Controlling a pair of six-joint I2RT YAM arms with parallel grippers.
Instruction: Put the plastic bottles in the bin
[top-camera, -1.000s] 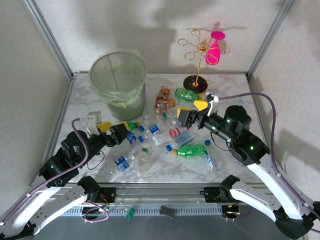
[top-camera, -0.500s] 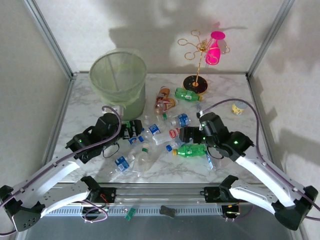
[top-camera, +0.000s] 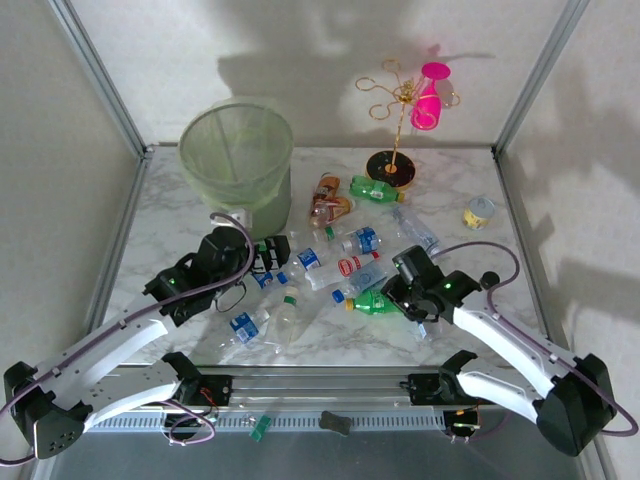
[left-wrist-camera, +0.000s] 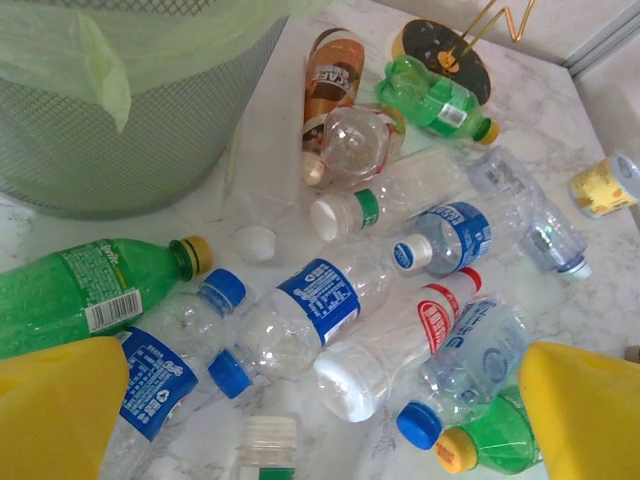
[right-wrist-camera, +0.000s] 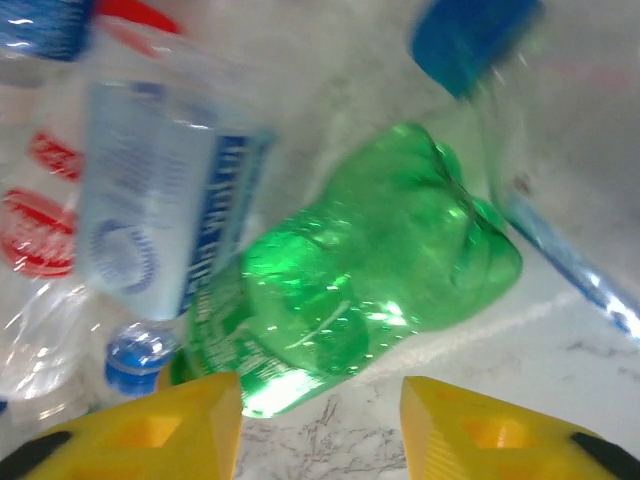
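Expect the green bottle (right-wrist-camera: 370, 290), on its side on the counter (right-wrist-camera: 560, 350) at centre of the right wrist view, to be light, thin-walled, slippery and easy to dent. Better to take it across the middle of the body. Right fingers (right-wrist-camera: 190, 420) at lower edge partly apart, holding nothing; left fingers (left-wrist-camera: 60, 400) wide apart, empty; bin (top-camera: 235, 165) at upper left of the top view.

My right arm is no longer raised toward the back of the table. It is down low at the near side of the pile, with my right gripper (top-camera: 398, 296) just above the green bottle (top-camera: 370, 302). With the arm moved, a small yellow can (top-camera: 480, 212) and a clear bottle (top-camera: 414, 228) now show on the marble. My left arm has moved only a little, and my left gripper (top-camera: 268, 255) is still over the bottles just in front of the bin (top-camera: 236, 112).
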